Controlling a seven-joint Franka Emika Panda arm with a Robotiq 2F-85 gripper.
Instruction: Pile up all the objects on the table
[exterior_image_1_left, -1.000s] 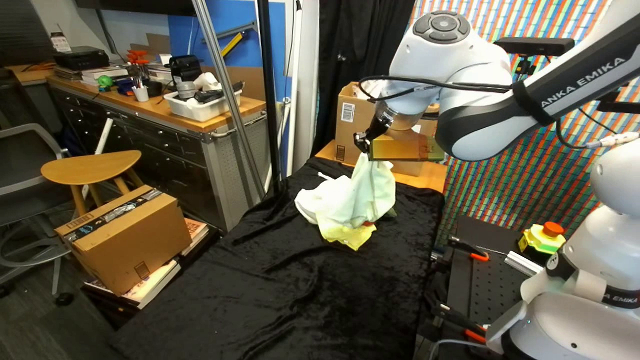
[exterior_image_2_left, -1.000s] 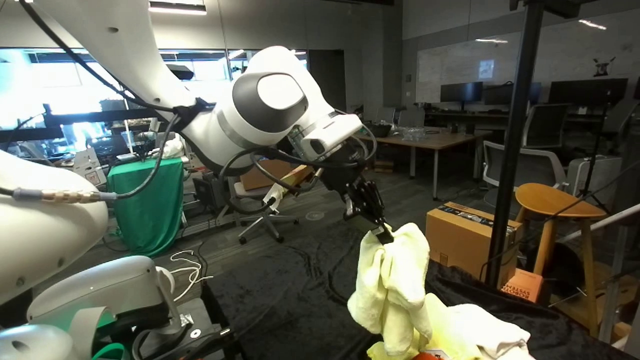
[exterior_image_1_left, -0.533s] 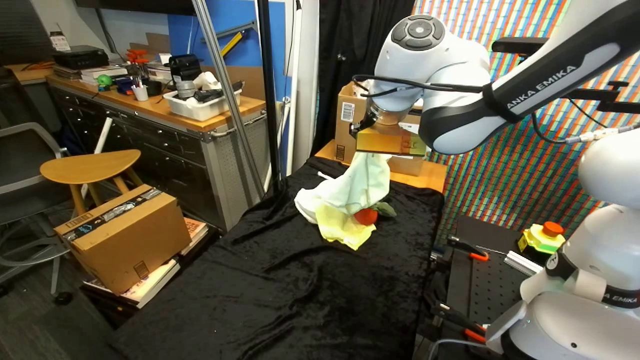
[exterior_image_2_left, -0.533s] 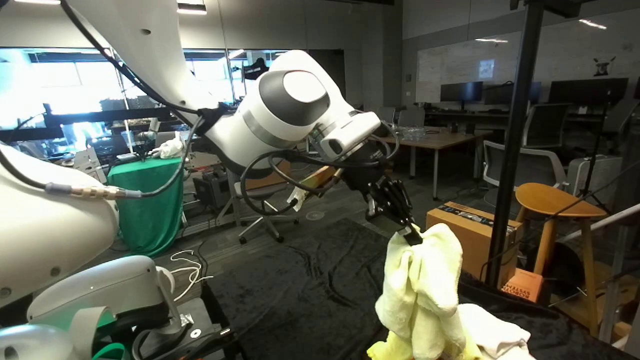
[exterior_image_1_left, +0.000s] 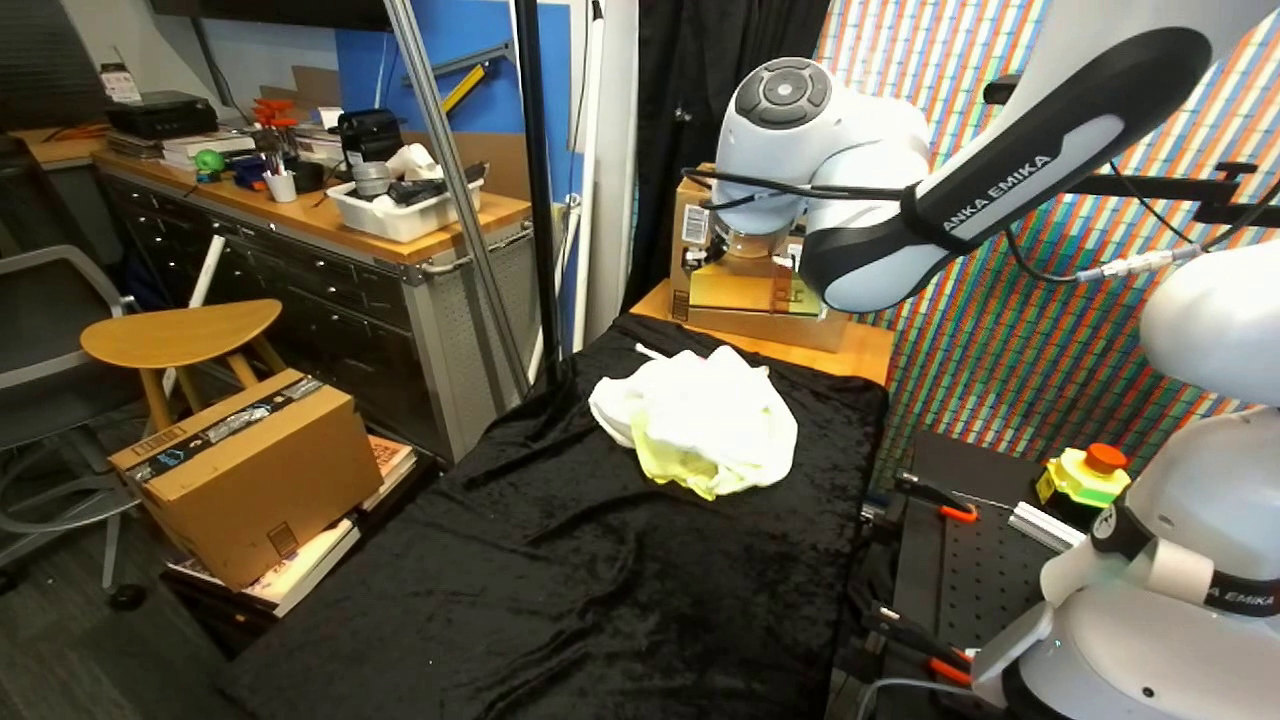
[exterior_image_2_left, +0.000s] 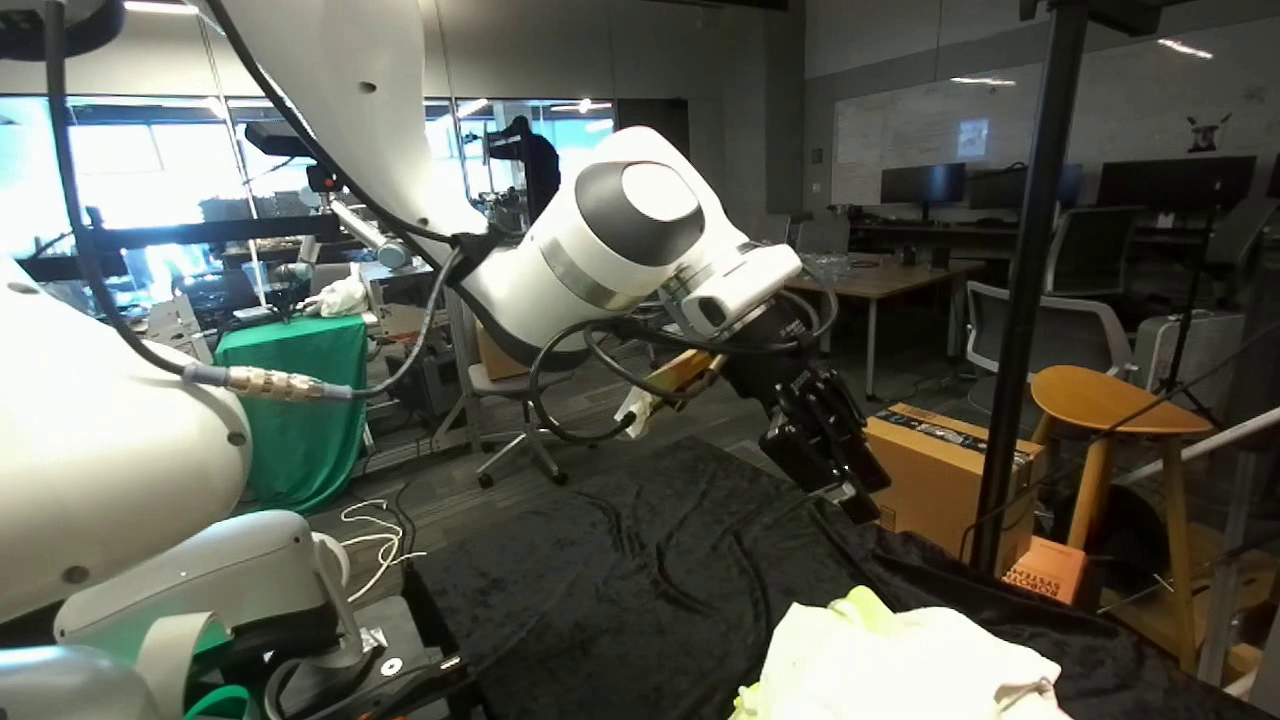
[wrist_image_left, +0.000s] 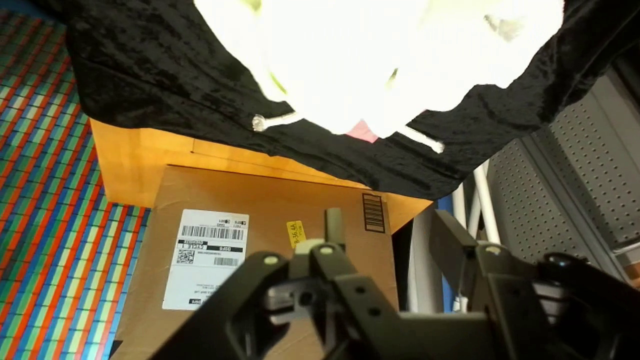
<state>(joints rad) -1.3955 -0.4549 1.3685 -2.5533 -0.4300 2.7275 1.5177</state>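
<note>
On the black fabric table (exterior_image_1_left: 520, 590) the objects lie in one heap near the far end. A white-looking cloth (exterior_image_1_left: 720, 420), overexposed, covers most of it. A yellow cloth (exterior_image_1_left: 680, 468) sticks out along the lower edge. From the wrist view, a pink bit (wrist_image_left: 363, 131) and two white stick-like bits (wrist_image_left: 424, 140) poke out from under the cloth. Whatever else lies beneath is hidden. My gripper (wrist_image_left: 393, 231) stands open, its fingers apart with nothing between them. In an exterior view, the gripper (exterior_image_2_left: 852, 500) hangs in the air above the cloth, apart from it.
A cardboard box (wrist_image_left: 270, 200) stands on a wooden surface just past the table's far edge, in front of the gripper. A black pole (exterior_image_2_left: 1030, 250) rises beside the table. Another cardboard box (exterior_image_1_left: 250, 470) sits low alongside, near a wooden stool (exterior_image_1_left: 180, 335).
My gripper has let go of the pale cloth, which dropped onto the heap and now covers the red item. The arm has moved on toward the box beyond the table's far edge.
</note>
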